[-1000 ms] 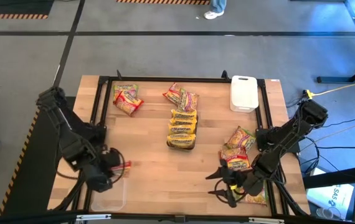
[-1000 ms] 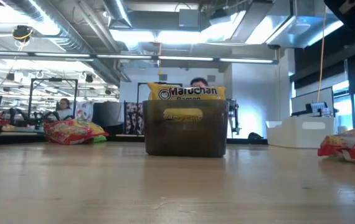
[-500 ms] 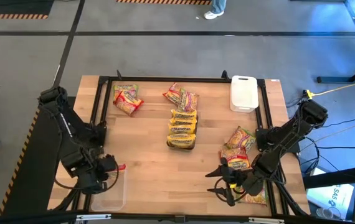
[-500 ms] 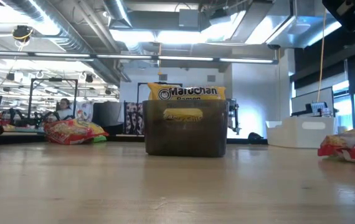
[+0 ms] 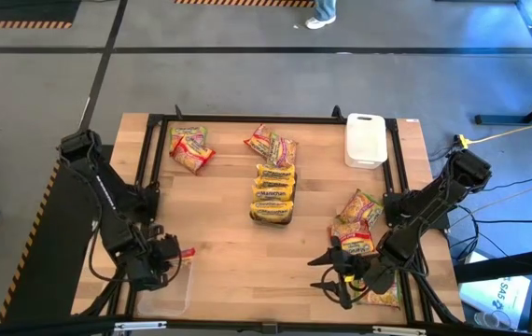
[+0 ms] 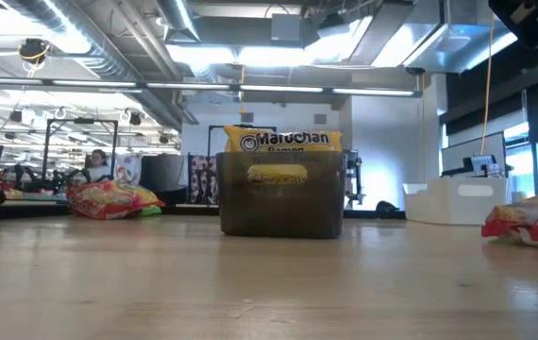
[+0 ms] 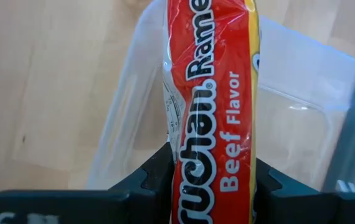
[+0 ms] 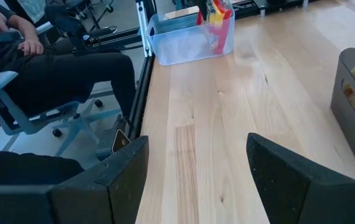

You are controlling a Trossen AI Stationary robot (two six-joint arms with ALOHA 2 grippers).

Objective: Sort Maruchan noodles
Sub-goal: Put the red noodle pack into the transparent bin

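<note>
While the left tool (image 5: 175, 254) hangs over the clear tray (image 5: 159, 297) at the near left corner of the surface (image 5: 219, 243), its fingers are closed on a red beef packet (image 7: 210, 106), held on edge above the tray's open top. The right tool (image 5: 327, 273) waits near the near right side with its fingers spread wide and nothing between them.

The risk I see is in the release. The packet stands upright and is close to the tray wall, so if the fingers open now it may catch on the rim and tip out onto the wood. The crinkly plastic can also stick to one finger and be dragged back when the arm lifts.

For the count, the dark tray (image 5: 273, 194) in the middle holds a row of yellow packets (image 5: 274, 193), about five. Two loose packets (image 5: 272, 146) lie just behind it, and two more (image 5: 189, 147) are at the far left corner. A pile (image 5: 357, 224) sits beside the right arm, perhaps four or five, but the arm covers part of it and I cannot count it surely. There are three trays: clear, dark, and a white one (image 5: 365, 140) at the far right.
</note>
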